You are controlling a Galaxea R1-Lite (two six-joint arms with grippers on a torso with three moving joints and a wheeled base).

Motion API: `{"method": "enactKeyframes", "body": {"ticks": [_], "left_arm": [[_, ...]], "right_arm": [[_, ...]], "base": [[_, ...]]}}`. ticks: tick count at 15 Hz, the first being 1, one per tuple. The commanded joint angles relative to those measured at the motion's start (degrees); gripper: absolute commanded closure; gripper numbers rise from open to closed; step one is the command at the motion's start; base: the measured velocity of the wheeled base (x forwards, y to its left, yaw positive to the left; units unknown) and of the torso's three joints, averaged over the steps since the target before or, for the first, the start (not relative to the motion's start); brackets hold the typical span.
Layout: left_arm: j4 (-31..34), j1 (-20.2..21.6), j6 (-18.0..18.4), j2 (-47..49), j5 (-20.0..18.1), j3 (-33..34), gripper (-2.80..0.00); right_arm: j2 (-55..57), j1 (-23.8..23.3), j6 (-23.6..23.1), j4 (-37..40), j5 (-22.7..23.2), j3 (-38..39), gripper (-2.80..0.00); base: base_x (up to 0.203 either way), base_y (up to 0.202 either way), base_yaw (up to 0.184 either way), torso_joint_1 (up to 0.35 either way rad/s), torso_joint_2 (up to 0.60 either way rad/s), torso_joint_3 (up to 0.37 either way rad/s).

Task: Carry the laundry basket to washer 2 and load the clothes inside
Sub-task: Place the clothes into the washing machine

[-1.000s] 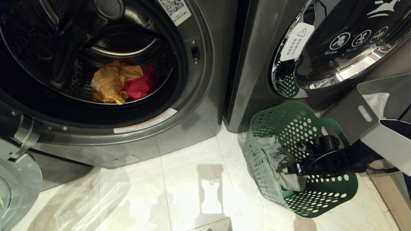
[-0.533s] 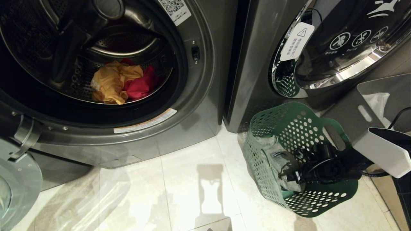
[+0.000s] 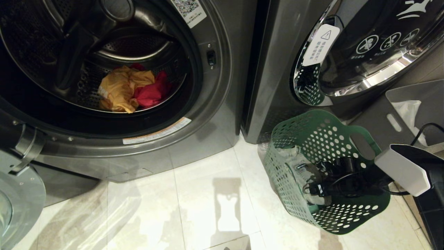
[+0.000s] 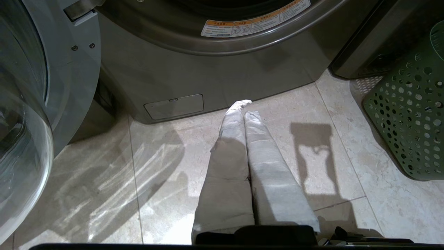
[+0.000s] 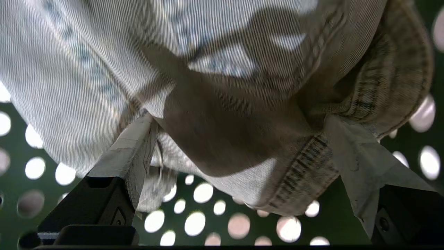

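Note:
Washer 2 [image 3: 215,104] stands open at the left; a yellow-orange garment [image 3: 119,88] and a pink-red garment [image 3: 151,92] lie in its drum. To the right, on the floor, sits the green laundry basket [image 3: 347,215] with the grey denim garment [image 3: 295,163] bunched against its left wall. My right gripper [image 3: 307,180] reaches into the basket and is open. In the right wrist view its fingers [image 5: 138,139] straddle a fold of the denim [image 5: 86,69] above the holed basket wall [image 5: 350,222]. My left gripper [image 4: 247,110] hangs shut and empty over the tiles in front of washer 2 [image 4: 208,69].
A second washer with a closed chrome-ringed door [image 3: 364,52] stands behind the basket. A grey bin [image 3: 381,118] holding a white sheet [image 3: 409,111] is at the far right. Washer 2's open glass door [image 3: 17,194] juts out at the lower left over the tile floor [image 3: 208,194].
My right arm has sunk lower and deeper into the basket, closer round the denim, jaws staying open. The basket has shifted slightly. The left arm has not moved.

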Motion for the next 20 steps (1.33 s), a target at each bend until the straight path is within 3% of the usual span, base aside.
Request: {"method": "enactKeyframes", "body": {"ticks": [1, 4, 10, 20], "left_arm": [[-0.1, 0.0, 0.0, 0.0, 0.0, 2.3, 0.0], [-0.1, 0.0, 0.0, 0.0, 0.0, 2.3, 0.0], [-0.1, 0.0, 0.0, 0.0, 0.0, 2.3, 0.0], [-0.1, 0.0, 0.0, 0.0, 0.0, 2.3, 0.0]], "right_arm": [[-0.2, -0.1, 0.4, -0.5, 1.8, -0.8, -2.8], [-2.2, -0.3, 1.7, 0.0, 10.8, 0.1, -2.8], [-2.7, 0.2, 1.8, 0.1, 15.2, 1.2, -2.8], [5.2, 1.3, 0.9, -0.4, 14.9, -5.6, -2.8]], "base": [[0.0, 0.0, 0.0, 0.0, 0.0, 0.0], [0.0, 0.0, 0.0, 0.0, 0.0, 0.0], [0.0, 0.0, 0.0, 0.0, 0.0, 0.0], [0.0, 0.0, 0.0, 0.0, 0.0, 0.0]]}}
